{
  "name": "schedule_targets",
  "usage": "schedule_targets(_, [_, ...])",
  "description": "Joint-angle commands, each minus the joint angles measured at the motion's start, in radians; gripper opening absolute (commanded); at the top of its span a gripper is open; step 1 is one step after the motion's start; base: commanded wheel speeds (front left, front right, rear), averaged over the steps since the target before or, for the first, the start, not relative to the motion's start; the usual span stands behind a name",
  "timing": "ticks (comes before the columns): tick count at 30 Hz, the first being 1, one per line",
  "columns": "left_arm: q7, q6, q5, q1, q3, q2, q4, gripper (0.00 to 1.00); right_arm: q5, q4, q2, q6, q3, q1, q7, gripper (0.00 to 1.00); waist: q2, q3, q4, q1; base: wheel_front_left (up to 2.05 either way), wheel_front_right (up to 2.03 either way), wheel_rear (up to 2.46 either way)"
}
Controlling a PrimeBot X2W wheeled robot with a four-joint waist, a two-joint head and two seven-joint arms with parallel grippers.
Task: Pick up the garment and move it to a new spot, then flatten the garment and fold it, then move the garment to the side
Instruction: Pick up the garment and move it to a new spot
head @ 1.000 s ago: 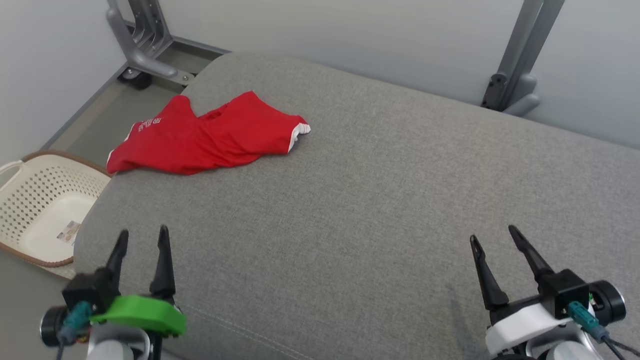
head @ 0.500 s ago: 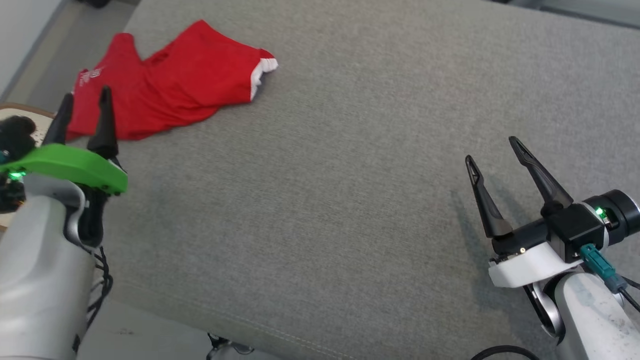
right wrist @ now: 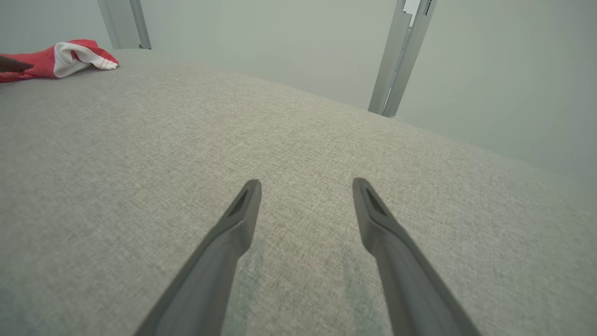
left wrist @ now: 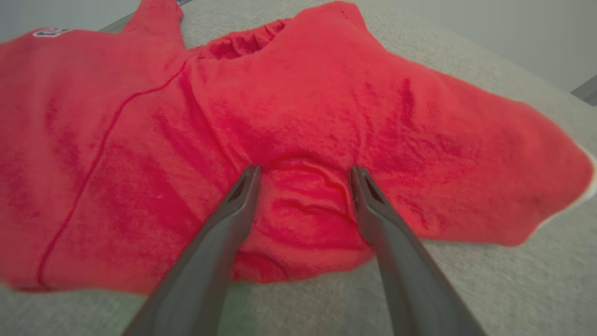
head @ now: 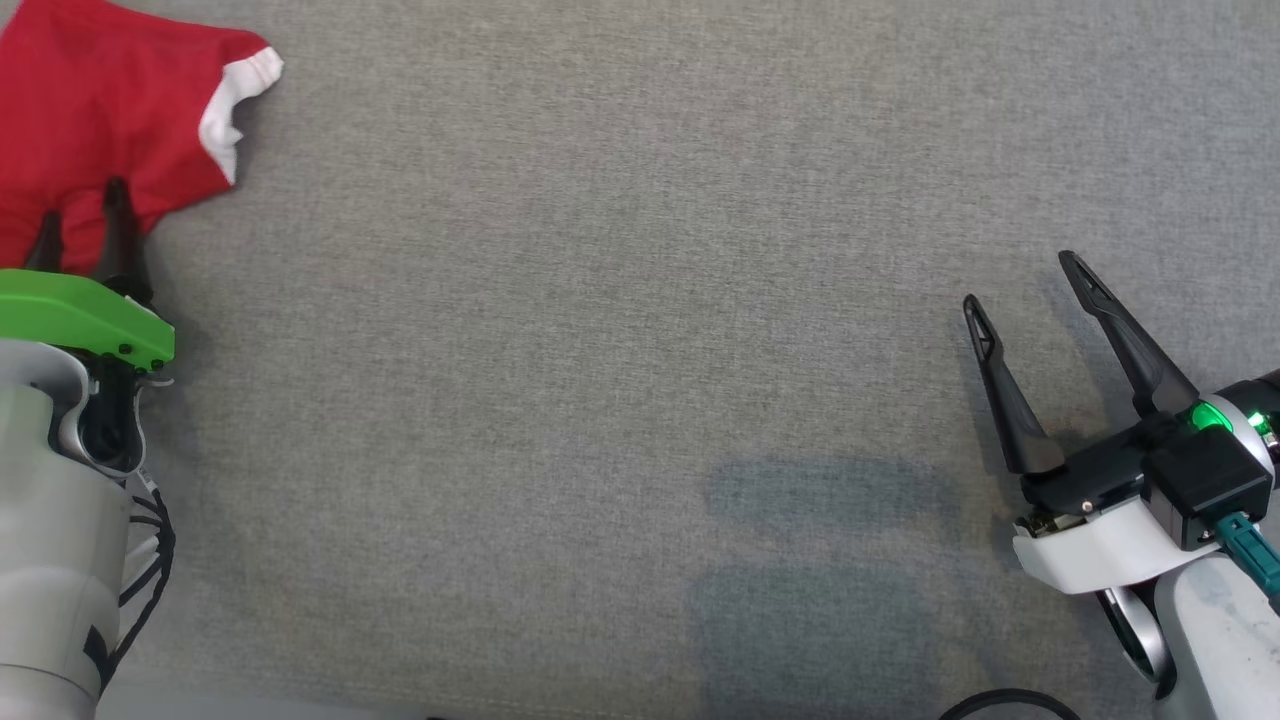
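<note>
We see the left gripper [head: 82, 215], two slim black fingers [head: 118, 230] beneath a green bracket [head: 80, 315], on a pale grey forearm [head: 45, 560] with looped black cable [head: 150, 560]. The right gripper [head: 1020, 280] has a white collar [head: 1100, 555], green light [head: 1208, 415] and teal plug [head: 1250, 550].

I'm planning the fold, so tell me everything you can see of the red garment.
The red garment looks like soft knit fabric, with a white cuff at one end, a stitched seam and a small white printed patch near a far corner. It lies rumpled, not flat, on the gray upholstered surface. The open left hand appears to rest its fingertips on it, straddling a raised fold near the front edge, not yet pinched.
</note>
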Motion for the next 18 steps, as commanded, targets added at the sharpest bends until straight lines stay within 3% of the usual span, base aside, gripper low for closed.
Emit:
schedule_targets(1, [-0.004, 0.000, -0.013, -0.008, -0.003, 0.004, 0.014, 1.00, -0.003, -0.007, -0.002, -0.001, -0.001, 0.006, -0.003, 1.00, 0.0118, 0.054, -0.060, -0.0002, 0.00, 0.00, 0.00])
schedule_targets(3, [0.007, 0.000, -0.036, 0.003, -0.014, -0.011, 0.041, 1.00, -0.002, -0.008, -0.003, -0.001, -0.003, 0.019, -0.003, 1.00, 0.0118, 0.040, -0.058, -0.0002, 0.00, 0.00, 0.00])
schedule_targets(4, [0.014, 0.000, -0.046, 0.010, -0.023, -0.017, 0.049, 0.62, -0.001, -0.005, -0.004, -0.001, -0.003, 0.024, -0.003, 1.00, 0.0118, 0.032, -0.057, -0.0002, 0.00, 0.00, 0.00])
schedule_targets(5, [0.017, 0.000, -0.051, 0.016, -0.030, -0.020, 0.053, 0.13, 0.000, -0.004, -0.005, -0.001, -0.002, 0.026, -0.003, 1.00, 0.0118, 0.025, -0.056, -0.0002, 0.00, 0.00, 0.00])
schedule_targets(6, [0.012, 0.000, -0.060, 0.021, -0.036, -0.022, 0.049, 0.00, 0.001, -0.001, -0.003, -0.001, -0.003, 0.028, -0.003, 1.00, 0.0118, 0.015, -0.054, -0.0002, 0.00, 0.00, 0.00])
schedule_targets(12, [-0.040, -0.001, -0.092, 0.088, -0.104, 0.040, -0.105, 0.00, 0.019, 0.034, 0.034, -0.001, 0.011, 0.043, -0.003, 1.00, 0.0118, -0.085, -0.056, -0.0002, 0.00, 0.00, 0.00])
schedule_targets(18, [-0.051, -0.001, 0.015, 0.168, -0.163, 0.093, -0.351, 0.00, 0.043, 0.074, 0.102, -0.001, 0.011, 0.071, -0.003, 1.00, 0.0118, -0.198, -0.078, -0.0002, 0.00, 0.00, 0.00])
